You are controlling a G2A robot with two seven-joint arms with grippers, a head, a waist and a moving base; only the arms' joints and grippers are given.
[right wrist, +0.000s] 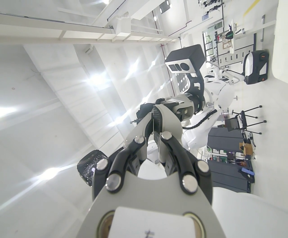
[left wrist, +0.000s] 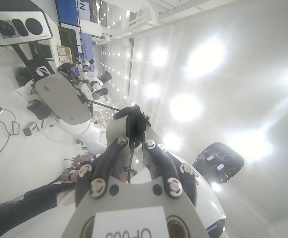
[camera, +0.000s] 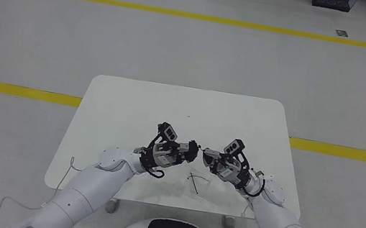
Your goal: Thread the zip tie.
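Both grippers are held close together above the near middle of the white table, tips facing each other. My left gripper is shut on the black zip tie. Its thin strap runs from the fingertips to the other arm's grey finger, and a length also hangs back between the left fingers. My right gripper is shut on the thin strap, with the left gripper just beyond it. A thin black strap shows under the grippers; I cannot tell whether it hangs or lies on the table.
The table's near edge is just under the forearms. The far half of the tabletop is bare. Yellow lines cross the grey floor around the table.
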